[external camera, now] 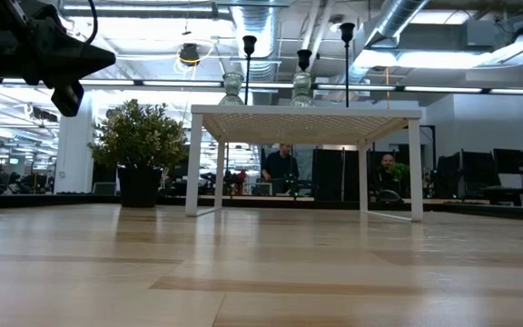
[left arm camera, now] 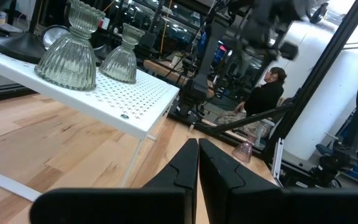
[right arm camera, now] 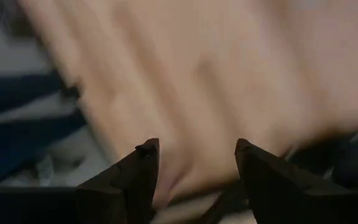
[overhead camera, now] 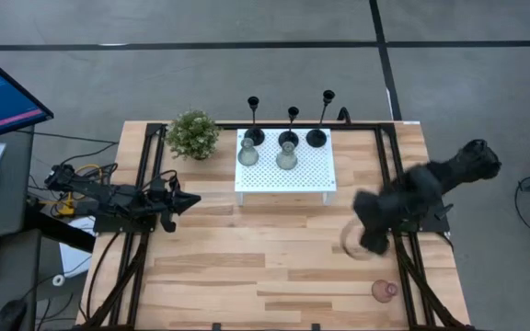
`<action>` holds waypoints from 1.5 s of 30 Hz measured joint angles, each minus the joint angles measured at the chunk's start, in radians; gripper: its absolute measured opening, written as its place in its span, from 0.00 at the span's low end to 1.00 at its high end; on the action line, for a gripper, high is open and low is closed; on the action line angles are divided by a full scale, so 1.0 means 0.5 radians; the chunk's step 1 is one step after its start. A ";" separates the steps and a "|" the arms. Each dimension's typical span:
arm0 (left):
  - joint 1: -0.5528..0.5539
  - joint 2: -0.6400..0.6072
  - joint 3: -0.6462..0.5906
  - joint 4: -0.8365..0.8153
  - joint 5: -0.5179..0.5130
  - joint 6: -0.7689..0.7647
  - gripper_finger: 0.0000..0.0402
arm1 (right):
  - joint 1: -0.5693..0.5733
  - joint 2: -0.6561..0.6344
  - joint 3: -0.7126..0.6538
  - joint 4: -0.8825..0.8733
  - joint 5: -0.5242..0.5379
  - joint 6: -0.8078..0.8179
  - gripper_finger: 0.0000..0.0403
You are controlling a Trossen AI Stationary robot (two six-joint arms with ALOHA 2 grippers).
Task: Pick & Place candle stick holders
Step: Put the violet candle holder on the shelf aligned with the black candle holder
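Observation:
Three black thin-stemmed holders (overhead camera: 254, 134) (overhead camera: 291, 138) (overhead camera: 316, 136) stand by their round bases along the far edge of a white perforated stand (overhead camera: 311, 175). Two pale green glass holders (overhead camera: 247, 153) (overhead camera: 286, 156) stand in front of them; they also show in the left wrist view (left arm camera: 73, 53) (left arm camera: 122, 57). A pink glass holder (overhead camera: 384, 291) stands on the table near its right front corner, and also shows in the left wrist view (left arm camera: 243, 149). My right gripper (overhead camera: 368, 243) is open and empty (right arm camera: 194, 149), above the wood to the right of the stand and on the far side of the pink holder. My left gripper (overhead camera: 188, 200) is shut and empty (left arm camera: 198, 163), left of the stand.
A small bushy green plant in a dark pot (overhead camera: 192, 134) stands at the stand's left. Black frame rails (overhead camera: 389, 175) run along the table's left and right sides. Bare wood (overhead camera: 265, 257) lies in front of the stand. People sit in the room beyond (external camera: 282, 165).

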 joint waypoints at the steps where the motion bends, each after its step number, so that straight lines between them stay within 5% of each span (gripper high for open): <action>1: 0.001 0.001 0.000 0.000 -0.001 0.000 0.03 | 0.092 -0.008 -0.062 -0.004 -0.110 0.158 0.49; 6: 0.000 0.001 0.000 0.002 -0.001 0.000 0.03 | 0.587 0.035 -0.212 0.036 -0.418 0.803 0.49; 12: 0.001 0.001 0.000 0.002 -0.001 0.000 0.03 | 0.937 0.163 -0.217 0.410 -0.424 1.153 0.55; 28: 0.000 0.001 0.000 0.002 0.000 -0.001 0.03 | 1.359 0.626 -0.220 0.789 -0.025 1.031 0.61; 45: 0.001 0.006 0.000 0.002 -0.001 0.000 0.03 | 1.446 0.409 -0.813 1.135 0.073 0.980 0.61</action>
